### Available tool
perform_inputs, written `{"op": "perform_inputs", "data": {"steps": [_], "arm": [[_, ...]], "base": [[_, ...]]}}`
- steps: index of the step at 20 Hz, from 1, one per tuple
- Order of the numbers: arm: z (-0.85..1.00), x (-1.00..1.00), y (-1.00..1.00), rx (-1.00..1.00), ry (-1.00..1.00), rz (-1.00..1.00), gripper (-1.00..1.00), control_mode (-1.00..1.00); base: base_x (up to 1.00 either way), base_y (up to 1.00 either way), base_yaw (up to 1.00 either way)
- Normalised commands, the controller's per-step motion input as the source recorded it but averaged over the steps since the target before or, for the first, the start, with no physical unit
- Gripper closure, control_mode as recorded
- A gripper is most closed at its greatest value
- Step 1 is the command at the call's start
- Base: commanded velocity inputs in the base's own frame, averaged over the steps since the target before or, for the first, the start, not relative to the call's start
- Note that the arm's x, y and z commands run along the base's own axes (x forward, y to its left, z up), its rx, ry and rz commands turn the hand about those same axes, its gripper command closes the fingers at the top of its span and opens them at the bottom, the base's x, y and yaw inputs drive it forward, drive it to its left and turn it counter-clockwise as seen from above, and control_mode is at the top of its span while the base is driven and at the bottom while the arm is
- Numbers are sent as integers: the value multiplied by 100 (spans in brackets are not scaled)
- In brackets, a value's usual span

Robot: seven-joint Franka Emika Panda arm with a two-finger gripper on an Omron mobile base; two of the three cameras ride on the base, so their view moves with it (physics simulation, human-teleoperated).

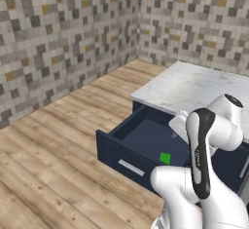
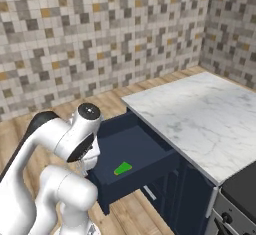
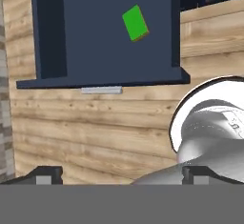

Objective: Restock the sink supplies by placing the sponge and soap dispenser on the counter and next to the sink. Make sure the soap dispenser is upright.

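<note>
The bright green sponge (image 1: 165,158) (image 2: 122,168) (image 3: 135,23) lies flat on the floor of an open dark navy drawer (image 1: 141,138) (image 2: 137,151) (image 3: 90,32). It rests alone, toward the drawer's front half. My gripper (image 3: 123,178) hangs above the wooden floor in front of the drawer, open, with its fingertips (image 3: 47,175) wide apart and nothing between them. The sponge is well ahead of the fingers and untouched. The soap dispenser, the sink and its counter are out of view.
The drawer sticks out from navy cabinets under a marble slab (image 1: 194,84) (image 2: 200,114) that adjoins a black cooktop (image 2: 242,181). Its silver handle (image 3: 101,90) (image 1: 131,167) faces the wooden floor (image 1: 53,145). Mosaic-tiled walls (image 1: 63,33) stand behind.
</note>
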Motion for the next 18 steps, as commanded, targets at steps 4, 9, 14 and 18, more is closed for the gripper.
{"op": "perform_inputs", "data": {"steps": [4, 9, 14, 18], "arm": [[-27, 100, -9, -18, 18, 0, -100, -100], [-63, 96, -16, -23, 25, 1, -100, -100], [-84, 75, -36, -15, 25, 5, -100, -100], [-78, 70, -46, -1, 16, 11, -100, -100]], "base": [[0, 0, 0], [0, 0, 0], [0, 0, 0], [0, 0, 0]]}}
